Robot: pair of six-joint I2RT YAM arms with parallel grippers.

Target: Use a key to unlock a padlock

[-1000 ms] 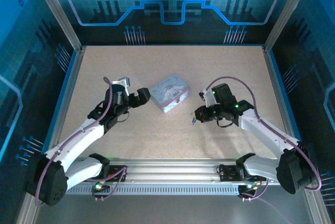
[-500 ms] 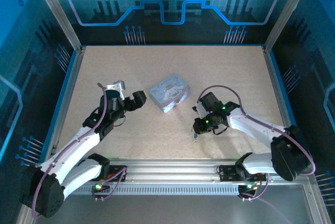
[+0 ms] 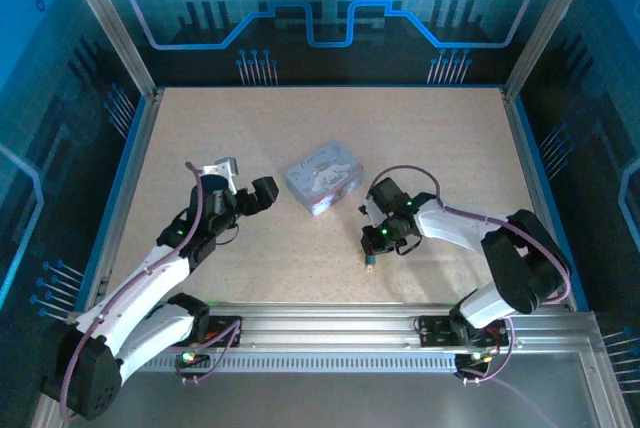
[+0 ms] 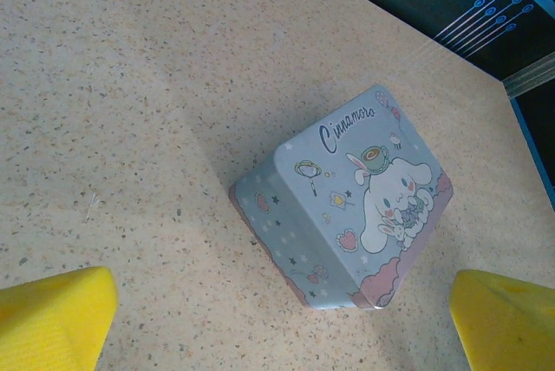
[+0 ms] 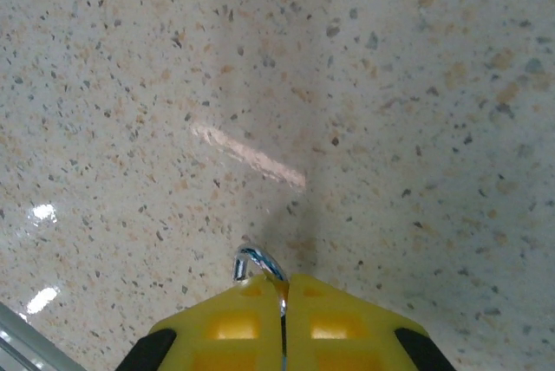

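while the left gripper (image 3: 245,180) gapes wide and empty near the cinnamoroll tin box (image 4: 347,206), right gripper (image 5: 284,289) is pinched tight on what seems the padlock (image 5: 260,257), shiny loop poking out.

The tin box (image 4: 347,206) bears the dark cursive word "Cinnamoro" along the upper edge of its lid, and nothing else on it is legible.

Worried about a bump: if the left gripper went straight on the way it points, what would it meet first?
Probably the tin box: it lies on the table straight ahead of the open left gripper, between its fingers. How far off is unclear.
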